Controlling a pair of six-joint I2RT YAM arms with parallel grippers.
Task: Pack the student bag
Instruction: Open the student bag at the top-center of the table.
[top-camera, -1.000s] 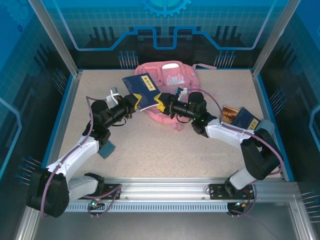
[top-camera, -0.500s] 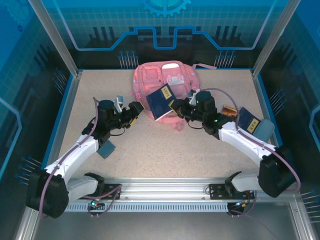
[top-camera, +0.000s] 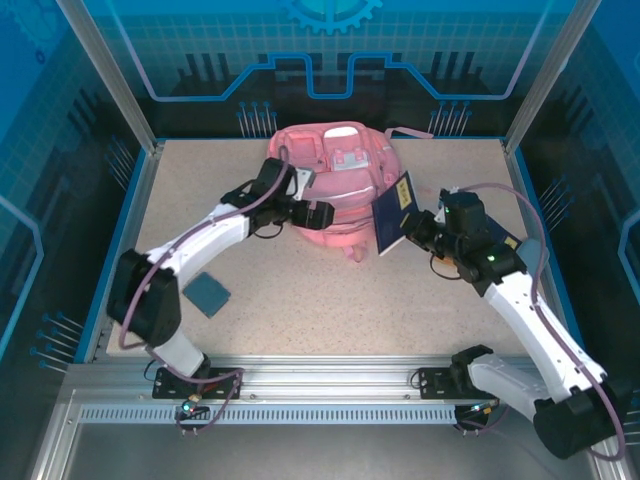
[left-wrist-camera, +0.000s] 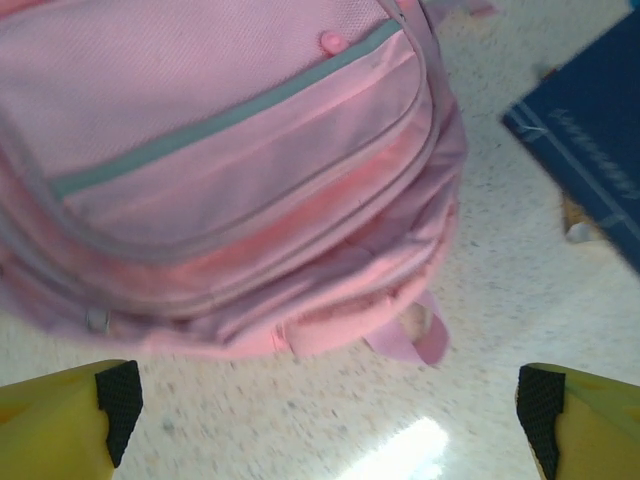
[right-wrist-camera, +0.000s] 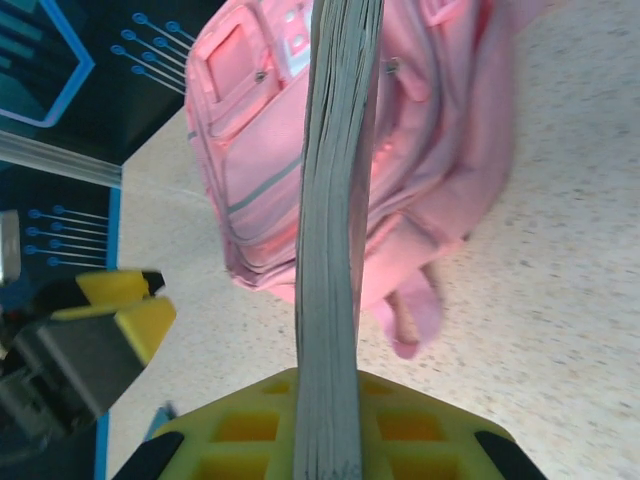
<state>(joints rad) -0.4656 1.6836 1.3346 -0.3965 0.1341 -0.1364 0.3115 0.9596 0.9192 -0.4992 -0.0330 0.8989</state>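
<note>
The student bag lies flat at the far middle of the tabletop, its long axis running far to near and its carry loop pointing toward the arms. The left wrist view adds its grey zip lines below the left hand, which is released and empty. The right hand grasps a dark blue book, seen edge-on from the right wrist.

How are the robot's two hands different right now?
The left gripper is wide open and holds nothing; the right gripper is shut on a dark blue book. The left gripper faces the student bag's front pockets, while the right gripper holds its book on edge at the bag's right side. Both are partly yellow and close to the bag.
</note>
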